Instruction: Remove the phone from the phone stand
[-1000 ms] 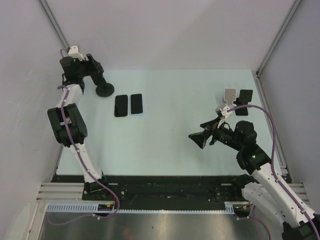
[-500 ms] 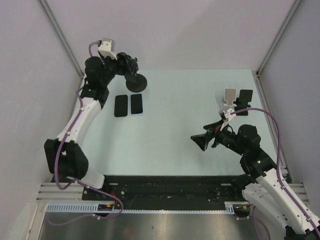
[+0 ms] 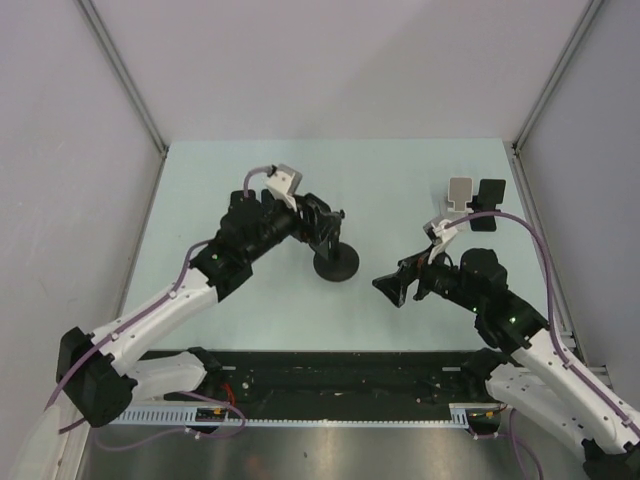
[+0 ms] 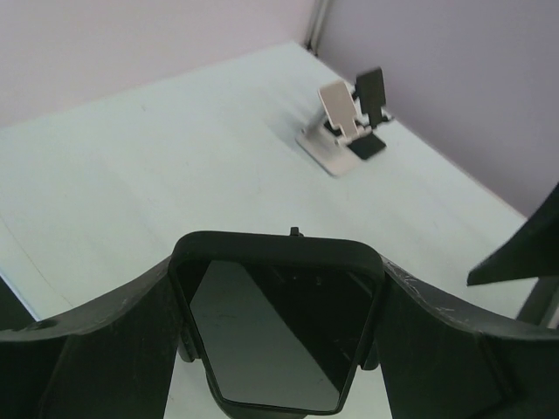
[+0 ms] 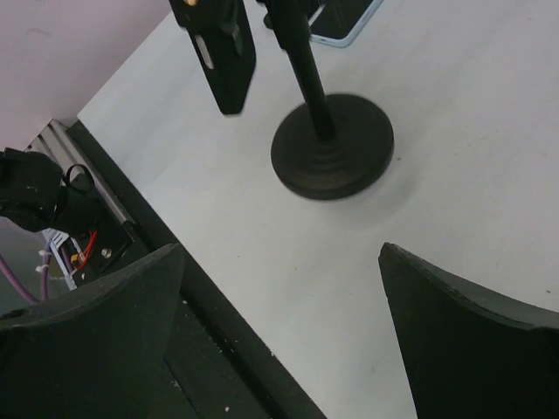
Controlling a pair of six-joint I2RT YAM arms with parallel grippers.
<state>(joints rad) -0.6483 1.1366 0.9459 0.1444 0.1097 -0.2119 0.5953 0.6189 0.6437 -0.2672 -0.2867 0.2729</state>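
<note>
Black phone [image 4: 275, 336] held by left hand [image 3: 325, 218]; wide right hand [image 3: 393, 284] beside stand [image 5: 332, 147], 2 holders [image 4: 339, 113] beyond.

The left arm [image 3: 165, 303] stretches high from its base at the near edge toward the middle. The left gripper [image 3: 322, 222] points right, and its fingers [image 4: 105, 340] are pressed against both sides of the head of the phone stand [image 3: 336, 264]. The right arm [image 3: 535, 345] is folded on its own side, and the right gripper [image 3: 390, 285] faces left with its jaws spread wide, holding nothing.
</note>
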